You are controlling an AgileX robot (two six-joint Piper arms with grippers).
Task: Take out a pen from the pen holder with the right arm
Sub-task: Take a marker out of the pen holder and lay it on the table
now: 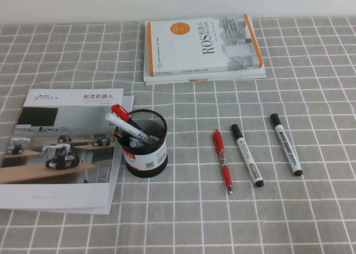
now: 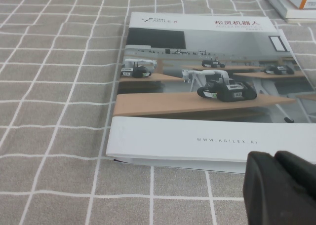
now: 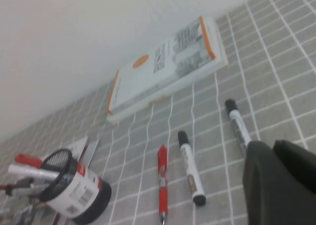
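With the right claw shut and empty near the loose markers and the left claw closed beside the booklet, a pen leaning in the mesh pen holder on the worktop is judged light, stiff and slick, best pinched at its exposed upper barrel.

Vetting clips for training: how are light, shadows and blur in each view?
High view: even light, faint shadows, holder crisp. Left wrist view: brochure crisp, left gripper beside it dark. Right wrist view: soft, cloth grid wavy, right gripper near a marker blurred.
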